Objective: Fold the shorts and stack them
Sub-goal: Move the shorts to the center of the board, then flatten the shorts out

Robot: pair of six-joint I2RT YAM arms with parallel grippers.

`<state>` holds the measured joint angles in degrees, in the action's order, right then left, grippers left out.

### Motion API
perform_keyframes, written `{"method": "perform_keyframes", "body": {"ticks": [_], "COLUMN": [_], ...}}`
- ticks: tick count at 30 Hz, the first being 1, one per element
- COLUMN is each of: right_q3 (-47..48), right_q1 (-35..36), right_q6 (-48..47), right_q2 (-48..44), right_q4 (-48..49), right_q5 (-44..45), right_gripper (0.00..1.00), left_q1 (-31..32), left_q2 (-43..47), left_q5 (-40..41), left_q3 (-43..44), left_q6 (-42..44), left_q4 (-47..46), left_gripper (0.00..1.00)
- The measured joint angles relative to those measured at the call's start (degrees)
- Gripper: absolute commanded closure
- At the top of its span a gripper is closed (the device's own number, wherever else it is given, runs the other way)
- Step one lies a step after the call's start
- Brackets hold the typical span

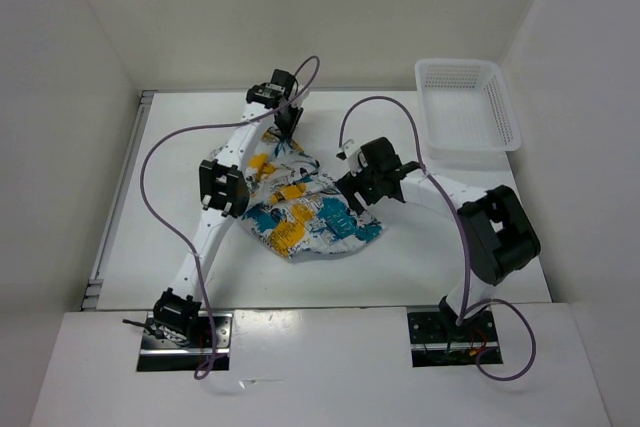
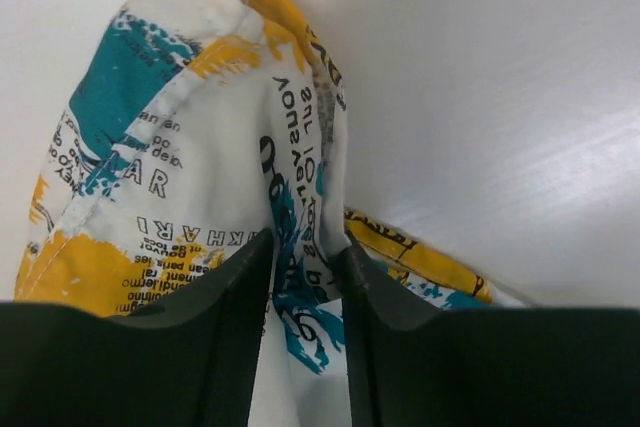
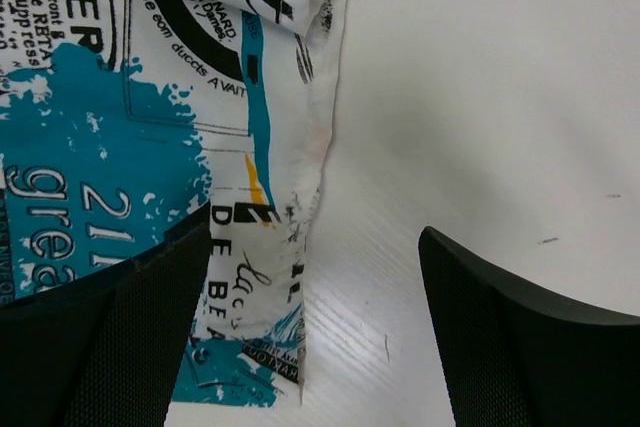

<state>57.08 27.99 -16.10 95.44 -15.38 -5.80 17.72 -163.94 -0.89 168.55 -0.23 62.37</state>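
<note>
The left gripper [image 2: 305,257], near the top centre of the overhead view [image 1: 289,123], points down and is clamped on a raised fold of the shorts [image 2: 180,147]. In the left wrist view its two dark fingers [image 2: 225,317] stand close together at the bottom of the frame with the printed fabric pinched between them. From there the left arm runs down and to the left across the overhead frame, bending at an elbow beside the left edge of the garment and ending at its base in the lower left corner.

The right gripper [image 1: 351,195], just right of centre in the overhead view, has its jaws spread wide and grips nothing. In the right wrist view [image 3: 318,232] one finger [image 3: 100,327] sits over the printed cloth at lower left, the other over bare table at lower right, and the garment's edge runs between them. The right arm reaches back to the right, folds at a bulky dark elbow near the right edge and drops to its base at the lower right.

The shorts [image 1: 300,212] [image 3: 100,147] lie crumpled in the centre of the white table [image 1: 400,262], between the two grippers. A white mesh basket [image 1: 466,145] stands in the upper right corner, well apart from them. Purple cables [image 1: 150,167] loop above both arms.
</note>
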Motion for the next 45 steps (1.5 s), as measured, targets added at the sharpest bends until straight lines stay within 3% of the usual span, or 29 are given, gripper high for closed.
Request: {"method": "perform_keyframes", "body": {"ticks": [1, 4, 6, 11, 15, 17, 20, 23, 27, 30, 31, 32, 35, 38, 41, 45], "right_q3": [-0.46, -1.31, -1.90, -2.56, -2.56, -2.34, -1.07, 0.96, 3.32, 3.72, 3.72, 3.72, 3.72, 3.63, 2.95, -1.46], "right_q1": [0.00, -0.02, -0.26, -1.51, -5.05, -7.10, -9.90, -11.54, -11.74, -11.87, -11.85, -11.87, -11.82, -11.74, -11.74, -11.74], "right_q6": [0.24, 1.14, 1.55, 2.64, 5.42, 6.71, 9.16, 11.41, 13.99, 15.30, 15.43, 15.43, 14.78, 12.39, 9.64, 7.89], "right_q2": [-0.90, -3.02, -4.52, -6.84, -7.15, -7.26, -7.26, -7.19, -6.88, -6.32, -6.05, -5.81, -5.11, -4.96, -5.18, -7.10], "right_q4": [0.02, 0.28, 0.35, 0.81, 2.73, 3.67, 4.72, 5.55, 6.99, 7.85, 7.85, 7.85, 7.69, 7.67, 7.58, 6.78], "right_q5": [0.00, 0.00, -0.02, 1.29, 6.71, 10.45, 15.45, 18.75, 19.50, 15.82, 13.92, 11.82, 6.58, 4.57, 4.44, 4.04], "right_gripper": [0.11, 0.11, 0.11, 0.21, 0.25, 0.25, 0.25, 0.23, 0.18, 0.13, 0.12, 0.12, 0.12, 0.12, 0.12, 0.12], "left_q1": [-0.02, 0.00, 0.28, 1.99, 7.45, 10.69, 13.94, 12.55, 8.76, 8.28, 8.17, 7.65, 4.66, 0.92, -1.73, 1.73], "left_q2": [-0.07, -0.57, -0.90, -0.39, 6.19, 13.38, 32.68, 50.62, 73.31, 86.95, 90.58, 93.13, 95.76, 95.58, 95.69, 96.00], "left_q5": [1.25, 4.02, 4.42, -0.20, -10.38, -16.33, -24.65, -26.45, -23.10, -18.23, -16.92, -14.88, -10.12, -6.03, -2.47, -0.81], "left_q3": [0.09, 0.76, 1.68, 5.79, 6.86, 3.37, -14.08, -27.93, -51.98, -75.30, -82.09, -88.87, -103.54, -110.68, -111.97, -109.70], "left_q6": [0.17, -0.13, 0.04, 0.02, 0.04, 0.09, 0.07, 0.09, 0.11, 0.26, 0.24, 0.31, 0.13, 0.09, -0.02, -0.02], "left_q4": [-0.37, -1.11, -1.01, 0.87, 5.42, 7.50, 8.76, 9.03, 7.54, 4.11, 3.61, 3.21, -0.39, -3.72, -5.70, -6.86], "left_gripper": [0.72, 0.93, 1.00, 1.00, 0.99, 0.99, 0.99, 0.99, 0.83, 0.64, 0.53, 0.47, 0.39, 0.33, 0.26, 0.18]}}
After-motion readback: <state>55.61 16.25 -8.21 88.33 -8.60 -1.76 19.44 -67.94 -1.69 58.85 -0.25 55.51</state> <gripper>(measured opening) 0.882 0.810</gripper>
